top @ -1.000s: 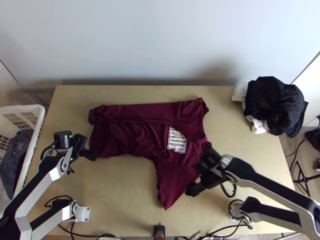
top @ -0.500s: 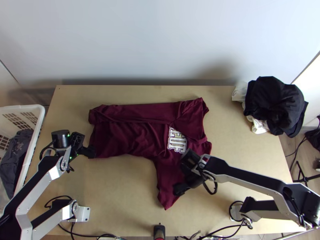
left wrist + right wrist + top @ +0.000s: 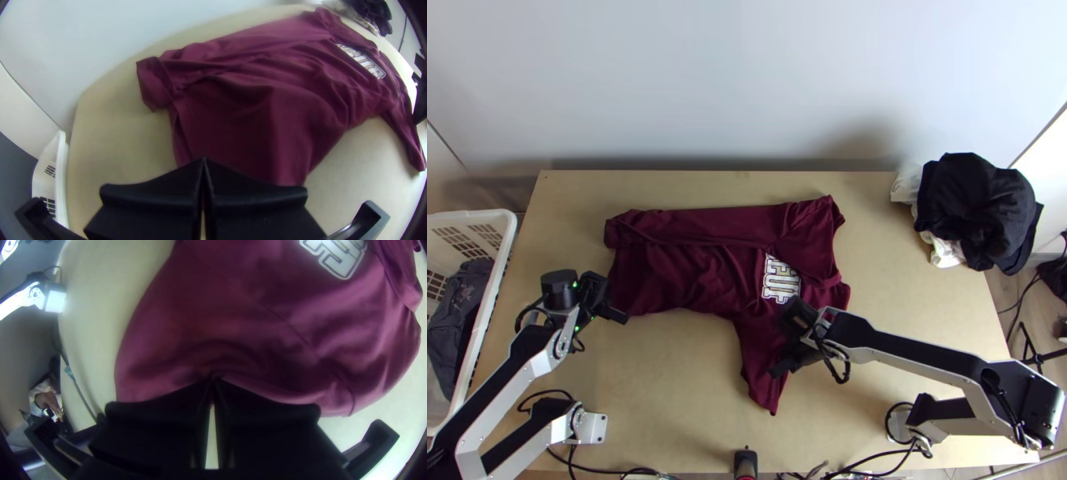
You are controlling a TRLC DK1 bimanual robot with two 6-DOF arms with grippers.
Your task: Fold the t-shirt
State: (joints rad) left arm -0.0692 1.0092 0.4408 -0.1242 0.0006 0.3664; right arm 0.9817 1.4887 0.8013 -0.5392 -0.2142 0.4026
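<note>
From above, I see the t-shirt [image 3: 699, 272] lying across the middle of the table [image 3: 675, 376], its far side turned in along its length and one sleeve [image 3: 759, 380] pointing to the near edge. It looks light, limp knit, not fragile, likely to sag between holds. The left gripper [image 3: 625, 319] is at the near corner by the hem; the right gripper [image 3: 776, 373] is at that sleeve. I'd take it by those two places. It's deep maroon, with pale block lettering [image 3: 780, 279] on the chest.

In the left wrist view, the jaws are together at the tips, seemingly pinching the hem end; a soft ridge rises beyond, and the far corner is rumpled.

In the right wrist view, the jaws are closed on sleeve cloth, which puckers round the tips. I'd expect a firm pinch to suit such pliable stuff. Seams cross the smooth maroon.
</note>
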